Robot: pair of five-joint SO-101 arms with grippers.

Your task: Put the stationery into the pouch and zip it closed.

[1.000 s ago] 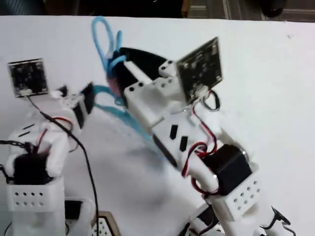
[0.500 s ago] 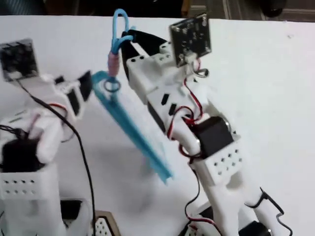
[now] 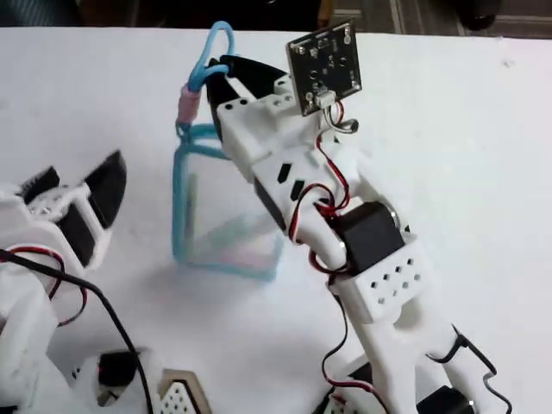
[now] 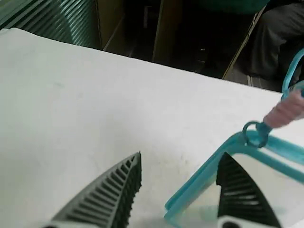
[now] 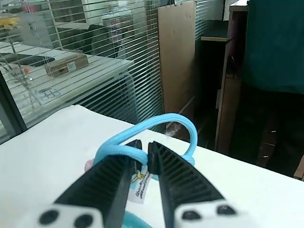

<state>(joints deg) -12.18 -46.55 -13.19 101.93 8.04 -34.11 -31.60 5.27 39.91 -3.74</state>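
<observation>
A clear pouch [image 3: 226, 220] with blue edging hangs upright, its lower edge on the white table [image 3: 448, 155]. Faint coloured stationery [image 3: 231, 238] shows through its wall. My right gripper [image 3: 226, 69] is above it, shut on the blue cord loop [image 5: 164, 124] that runs through a pink bead [image 3: 185, 104] to the zip ring [image 4: 251, 130]. My left gripper [image 3: 78, 179] stands open to the left of the pouch, apart from it. In the left wrist view the pouch's blue corner [image 4: 202, 183] lies ahead between the open fingers [image 4: 116, 190] of my left gripper [image 4: 183, 159].
The right arm's body [image 3: 345, 233] stretches from the pouch to the table's front edge. A dark floor and furniture lie beyond the table's far edge [image 3: 414, 33]. Bare table spreads to the right.
The right gripper lifted the cord, and the pouch swung from a slant to hanging upright. The left gripper drew back from the pouch's edge toward the front left and now stands open.
</observation>
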